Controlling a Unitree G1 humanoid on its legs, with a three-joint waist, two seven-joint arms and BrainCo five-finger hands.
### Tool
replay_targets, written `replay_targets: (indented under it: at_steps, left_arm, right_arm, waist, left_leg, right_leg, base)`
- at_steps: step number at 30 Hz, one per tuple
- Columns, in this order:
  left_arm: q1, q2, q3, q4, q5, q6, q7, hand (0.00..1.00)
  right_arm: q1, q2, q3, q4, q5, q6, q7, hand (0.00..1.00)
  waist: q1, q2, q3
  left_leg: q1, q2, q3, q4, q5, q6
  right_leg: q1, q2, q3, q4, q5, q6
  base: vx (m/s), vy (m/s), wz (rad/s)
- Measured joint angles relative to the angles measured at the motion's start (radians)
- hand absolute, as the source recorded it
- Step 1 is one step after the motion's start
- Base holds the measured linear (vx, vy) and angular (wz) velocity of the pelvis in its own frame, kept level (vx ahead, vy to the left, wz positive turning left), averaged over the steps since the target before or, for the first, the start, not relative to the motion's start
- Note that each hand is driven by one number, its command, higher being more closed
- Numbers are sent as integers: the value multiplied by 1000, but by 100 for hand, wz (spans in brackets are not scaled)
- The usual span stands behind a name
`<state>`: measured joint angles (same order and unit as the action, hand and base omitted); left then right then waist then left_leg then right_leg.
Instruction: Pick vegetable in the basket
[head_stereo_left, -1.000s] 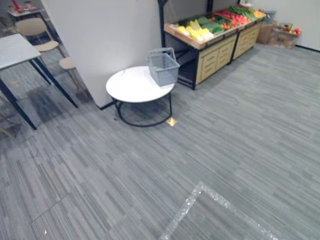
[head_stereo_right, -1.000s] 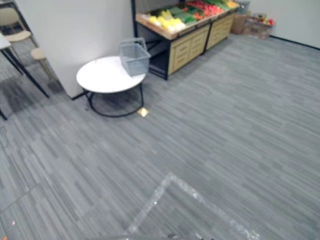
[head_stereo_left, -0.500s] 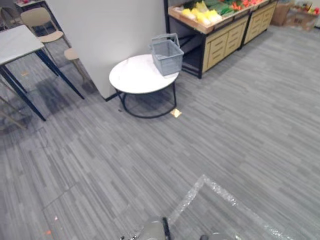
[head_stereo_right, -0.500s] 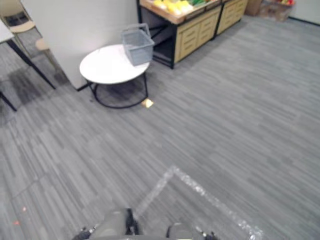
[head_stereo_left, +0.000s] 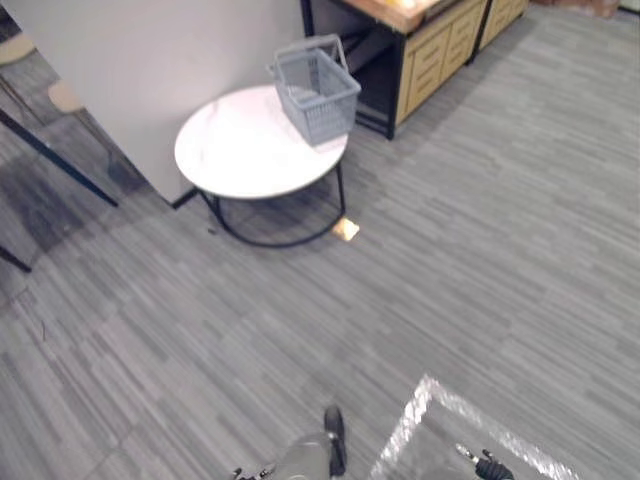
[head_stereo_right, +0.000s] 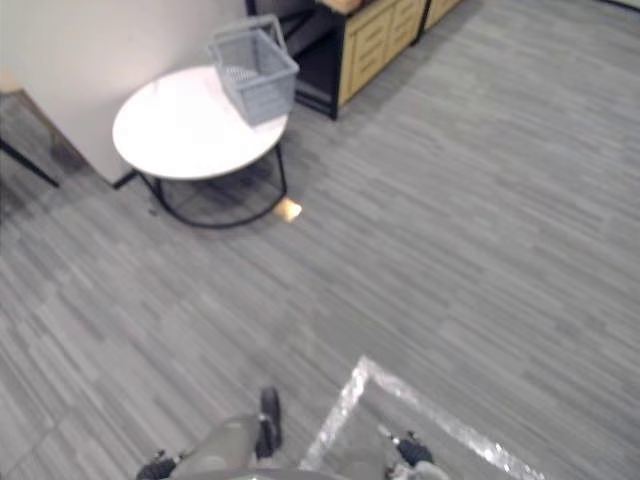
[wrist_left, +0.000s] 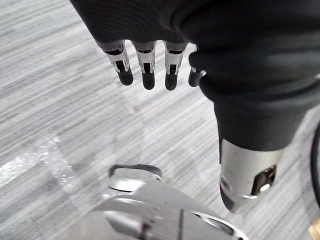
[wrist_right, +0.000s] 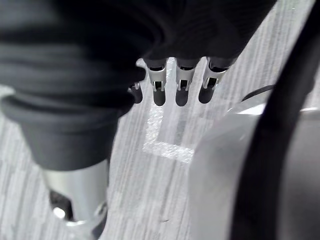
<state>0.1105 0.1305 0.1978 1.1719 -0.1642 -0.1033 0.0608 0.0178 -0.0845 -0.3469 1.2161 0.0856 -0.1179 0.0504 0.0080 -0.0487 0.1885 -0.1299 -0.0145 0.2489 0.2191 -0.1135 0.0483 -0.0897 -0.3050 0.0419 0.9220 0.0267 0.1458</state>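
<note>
Nothing done yet: grey basket (head_stereo_left: 320, 95) sits vegetable-free on round table (head_stereo_left: 228, 152) at 11 o'clock. Left hand (wrist_left: 147, 66), right hand (wrist_right: 181, 82) hang slack-fingered, empty; all picking left.

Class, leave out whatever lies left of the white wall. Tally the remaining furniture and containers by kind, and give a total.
Round white table: 1
Grey basket: 1
Wooden drawer cabinet: 1
Total: 3

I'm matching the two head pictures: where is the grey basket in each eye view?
Left eye view: basket upper centre, on the round white table's far right edge.
Right eye view: basket upper left, same table edge.
Shared landmark: tan square on the floor beside the table.
</note>
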Motion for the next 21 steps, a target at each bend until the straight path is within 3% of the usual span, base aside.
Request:
replay_targets:
  at_steps: [1,2,3,4,5,7,8,9,10,11,12,13,14,15,17,18,19,21]
  left_arm:
    - [-7,0,-4,-1,15,4,1,0]
    - [-16,0,-8,-4,18,4,3,0]
    - [-29,1,-14,-12,19,3,9,0]
    - [-38,1,-15,-21,19,4,12,0]
    - [-66,-1,-16,-38,17,2,15,0]
    - [-106,-10,-17,-59,13,-5,23,0]
    - [-127,-15,-26,-72,13,-20,28,0]
    - [-134,-19,-28,-73,13,-21,31,0]
    - [-144,-27,-32,-76,13,-22,42,0]
    - [-146,-30,-31,-76,13,-24,48,0]
    - [-145,-42,-20,-72,13,-24,53,0]
    - [-143,-58,4,-52,13,-24,55,0]
    - [-145,-64,5,-40,13,-24,53,0]
    - [-143,-77,6,-21,13,-23,53,0]
    - [-123,-100,9,-9,13,-19,52,0]
    - [-117,-106,28,0,13,-20,50,0]
    - [-116,-106,48,2,13,-18,50,0]
    - [-111,-108,78,11,11,-15,47,0]
  right_arm:
    - [1,-3,1,-5,-5,-3,3,0]
    - [3,-8,5,-7,-10,-4,2,0]
    - [10,-9,9,-15,-9,-3,1,0]
    - [14,-8,9,-17,-9,-3,1,0]
    - [22,-6,9,-27,-8,-9,3,0]
    - [22,-9,19,-41,-8,-17,2,0]
    - [23,-7,31,-44,-9,-19,1,0]
    - [23,-5,31,-44,-9,-18,0,0]
    - [23,-4,31,-44,-9,-18,-4,0]
    - [23,-4,31,-46,-9,-18,-5,0]
    - [25,-5,30,-58,-9,-17,-5,0]
    - [21,-14,30,-65,-10,-17,-5,0]
    - [19,-14,30,-66,-11,-19,-4,0]
    - [13,-20,29,-65,-19,-18,-5,0]
    - [12,-28,30,-62,-32,-17,-5,0]
    - [17,-34,29,-59,-39,-17,-6,0]
    - [22,-38,30,-55,-39,-14,-8,0]
    - [32,-49,41,-42,-47,-9,-9,0]
  waist:
    - [-11,9,6]
    - [-18,10,7]
    - [-32,18,12]
    - [-37,20,13]
    - [-40,27,17]
    - [-42,38,25]
    - [-59,37,28]
    - [-63,37,29]
    - [-64,37,29]
    - [-63,36,30]
    - [-64,35,33]
    - [-61,56,41]
    - [-61,63,44]
    - [-61,75,46]
    - [-59,89,43]
    - [-61,95,40]
    - [-63,97,41]
    - [-62,90,49]
  left_leg:
    - [75,-3,-1,-25,-26,1]
    - [134,-3,-1,-51,-39,1]
    - [206,-2,-5,-88,-46,-1]
    - [234,0,-8,-106,-46,-1]
    - [280,7,-13,-139,-54,-3]
    - [313,31,-22,-152,-82,-20]
    - [335,45,-42,-156,-107,-46]
    - [349,49,-45,-159,-115,-55]
    - [375,61,-49,-166,-136,-81]
    - [386,67,-53,-166,-150,-93]
    - [412,85,-70,-168,-180,-116]
    - [439,113,-73,-170,-192,-109]
    - [438,124,-76,-153,-185,-109]
    - [429,151,-87,-101,-162,-113]
    - [402,187,-129,19,-109,-137]
    - [359,209,-162,142,-53,-160]
    - [297,225,-192,288,47,-198]
    - [199,267,-187,524,216,-234]
  right_leg:
    - [-57,-6,-36,128,-26,-38]
    - [-95,-8,-84,186,-65,-52]
    - [-135,-9,-156,195,-135,-66]
    - [-156,-7,-193,174,-166,-72]
    - [-202,6,-257,78,-207,-84]
    - [-240,42,-326,-177,-210,-82]
    - [-241,64,-349,-442,-174,-71]
    - [-238,70,-346,-543,-142,-72]
    - [-236,78,-330,-721,-62,-63]
    - [-237,80,-324,-790,-27,-60]
    - [-238,81,-309,-841,47,-48]
    - [-247,107,-310,-768,105,-54]
    - [-264,113,-308,-720,104,-56]
    - [-279,125,-311,-637,55,-123]
    - [-265,146,-323,-566,-29,-148]
    - [-230,151,-343,-546,-71,-158]
    - [-184,148,-364,-535,-111,-163]
    - [-91,149,-390,-559,-159,-171]
  base:
    - [367,111,-15]
    - [549,144,-10]
    - [459,60,1]
    - [451,37,9]
    - [508,-46,12]
    - [436,-112,22]
    - [320,-136,36]
    - [454,-210,42]
    - [397,-199,23]
    - [534,-277,22]
    - [678,-388,11]
    - [688,-402,12]
    - [673,-438,3]
    - [542,-380,-3]
    - [533,-369,-1]
    - [514,-311,28]
    - [488,-283,37]
    - [473,-199,40]
